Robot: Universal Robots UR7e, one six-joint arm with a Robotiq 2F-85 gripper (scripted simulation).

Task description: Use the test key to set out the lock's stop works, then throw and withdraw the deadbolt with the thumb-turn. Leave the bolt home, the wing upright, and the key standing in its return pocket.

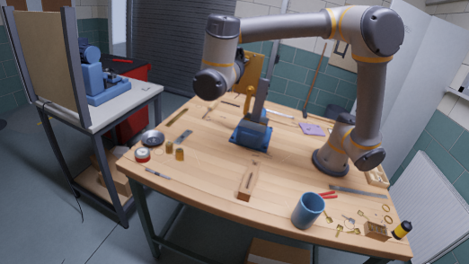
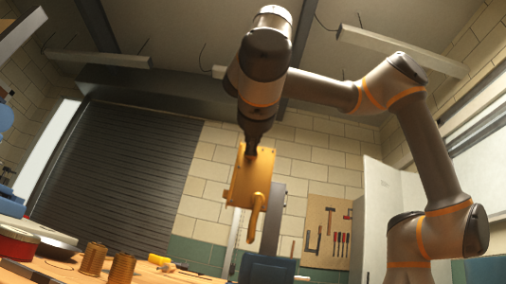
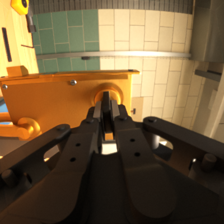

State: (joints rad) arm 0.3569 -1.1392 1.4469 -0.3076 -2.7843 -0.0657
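My gripper is up against the face of the orange lock case, which stands on a grey post in a blue vise at the middle of the bench. The case carries a lever handle hanging down on its face. At the top of the case sits a round brass rose with a dark wing, the thumb-turn. The wing stands in line with my fingers. A wooden block with a slot lies on the bench in front of the vise. The gripper is closed on the thumb-turn's wing.
A side table with a blue machine stands left of the bench. On the bench are a blue cup, loose brass keys, two brass cylinders, a red tin and a steel rule.
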